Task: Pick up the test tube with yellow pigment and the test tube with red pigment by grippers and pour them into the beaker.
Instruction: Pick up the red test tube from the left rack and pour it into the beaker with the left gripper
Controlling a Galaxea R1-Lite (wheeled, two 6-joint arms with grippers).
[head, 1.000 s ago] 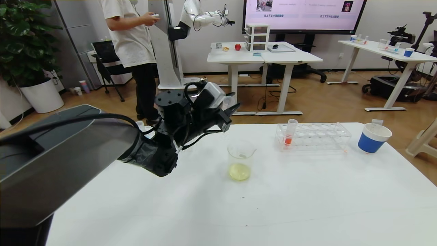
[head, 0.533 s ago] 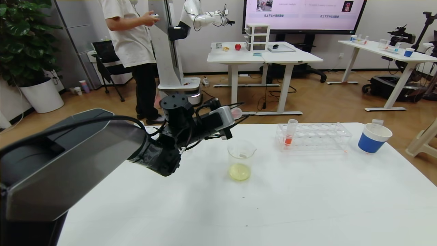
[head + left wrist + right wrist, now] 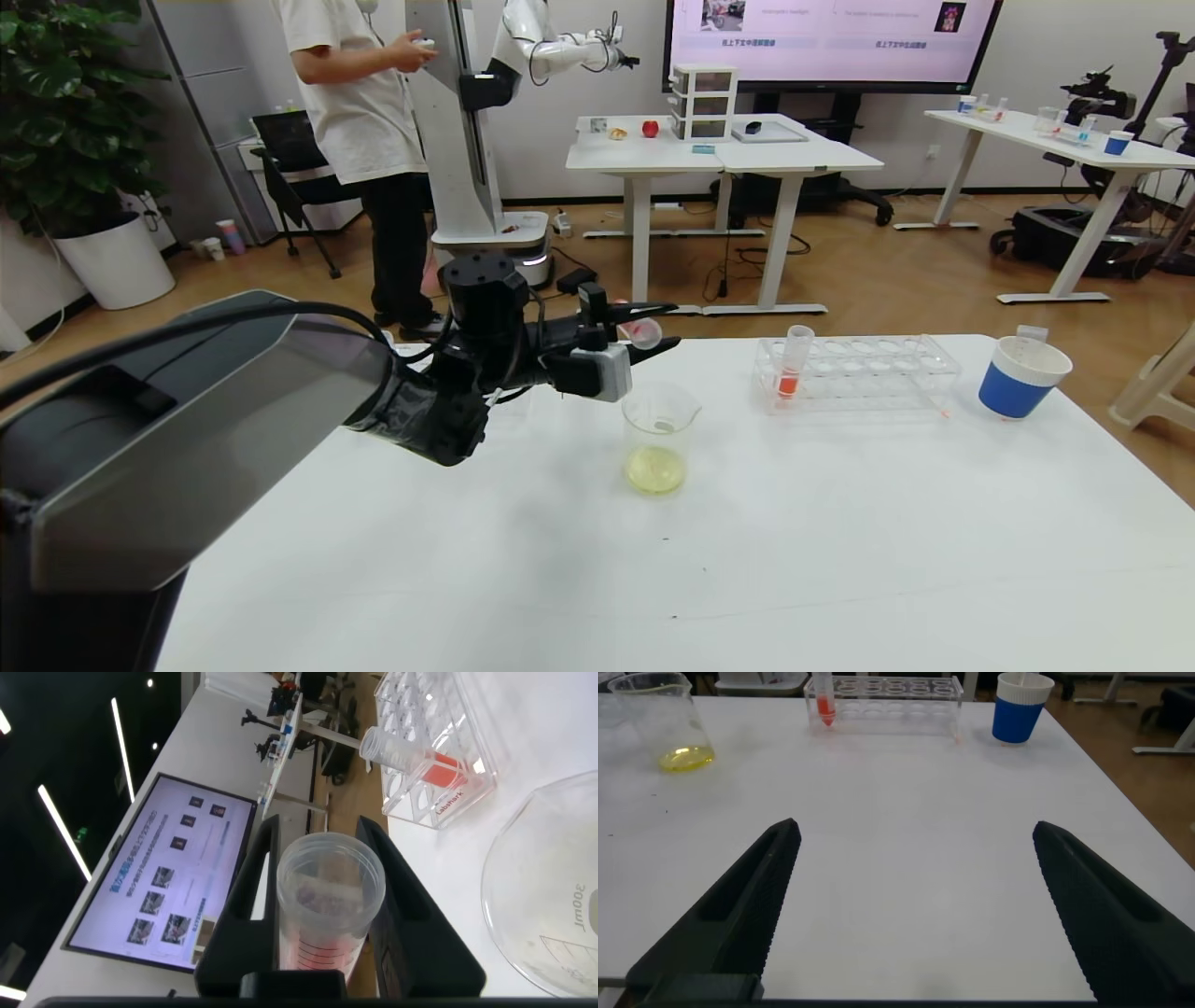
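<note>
Rolling level since a second ago, the left gripper (image 3: 644,331) is clamping the emptied test tube with yellow pigment (image 3: 644,330) lengthwise above the beaker (image 3: 659,439), while the wide-open right gripper (image 3: 915,905) is nearer the racked test tube with red pigment (image 3: 794,366) on the desk (image 3: 840,541).

The head camera looks down from high up. Both wrist cameras sit low and close. All three see the beaker (image 3: 659,439) (image 3: 551,896) (image 3: 665,726).

Probably a robotics lab: white desks (image 3: 724,154), wall screen (image 3: 831,37), another robot arm (image 3: 551,51).
</note>
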